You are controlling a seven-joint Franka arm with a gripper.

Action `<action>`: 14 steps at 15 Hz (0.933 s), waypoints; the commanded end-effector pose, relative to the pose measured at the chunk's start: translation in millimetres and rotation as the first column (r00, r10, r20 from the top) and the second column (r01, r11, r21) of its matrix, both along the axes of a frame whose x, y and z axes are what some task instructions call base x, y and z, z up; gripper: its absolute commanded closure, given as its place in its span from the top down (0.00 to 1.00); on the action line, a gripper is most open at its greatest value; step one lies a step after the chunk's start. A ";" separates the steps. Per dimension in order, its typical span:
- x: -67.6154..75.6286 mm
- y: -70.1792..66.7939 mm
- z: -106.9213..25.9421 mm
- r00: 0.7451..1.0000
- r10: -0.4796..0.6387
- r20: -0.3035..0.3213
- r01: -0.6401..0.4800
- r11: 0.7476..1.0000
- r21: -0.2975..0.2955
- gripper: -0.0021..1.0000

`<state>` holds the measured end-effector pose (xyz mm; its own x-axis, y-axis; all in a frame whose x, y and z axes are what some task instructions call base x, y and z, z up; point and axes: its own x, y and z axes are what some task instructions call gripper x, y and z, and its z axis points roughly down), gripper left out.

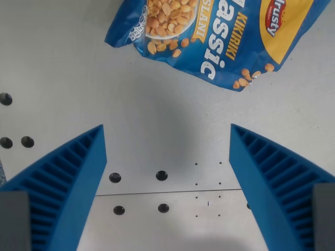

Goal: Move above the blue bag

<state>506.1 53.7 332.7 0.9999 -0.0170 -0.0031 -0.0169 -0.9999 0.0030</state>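
A blue bag (220,36) of peanuts with yellow and white print lies flat on the light grey table at the top of the wrist view, cut off by the top edge. My gripper (166,135) is open, with nothing between its two blue ribbed fingers (68,183). The fingers stand at the lower left and lower right of the view, over bare table below the bag. The bag's lower edge is clear of the fingertips.
The grey table (63,63) has several small dark holes (161,175) at the wrist view's left and between the fingers. A thin seam line (167,192) runs across the table low in the view.
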 end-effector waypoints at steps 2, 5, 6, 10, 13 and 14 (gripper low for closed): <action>4.9 -4.8 -5.0 1.000 0.008 0.018 -0.008 1.000 0.000 1.00; 9.5 -8.7 -11.3 1.000 0.018 0.020 -0.018 1.000 -0.002 1.00; 11.2 -10.1 -13.7 1.000 0.021 0.021 -0.021 1.000 -0.002 1.00; 19.0 -16.7 -24.7 0.999 0.025 0.020 -0.025 1.000 -0.008 1.00; 25.7 -22.4 -34.4 0.999 0.028 0.017 -0.028 1.000 -0.009 1.00; 28.2 -24.5 -38.0 0.999 0.028 0.016 -0.028 1.000 -0.010 1.00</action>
<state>527.3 32.7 295.0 0.9999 -0.0144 0.0070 -0.0144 -0.9999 0.0015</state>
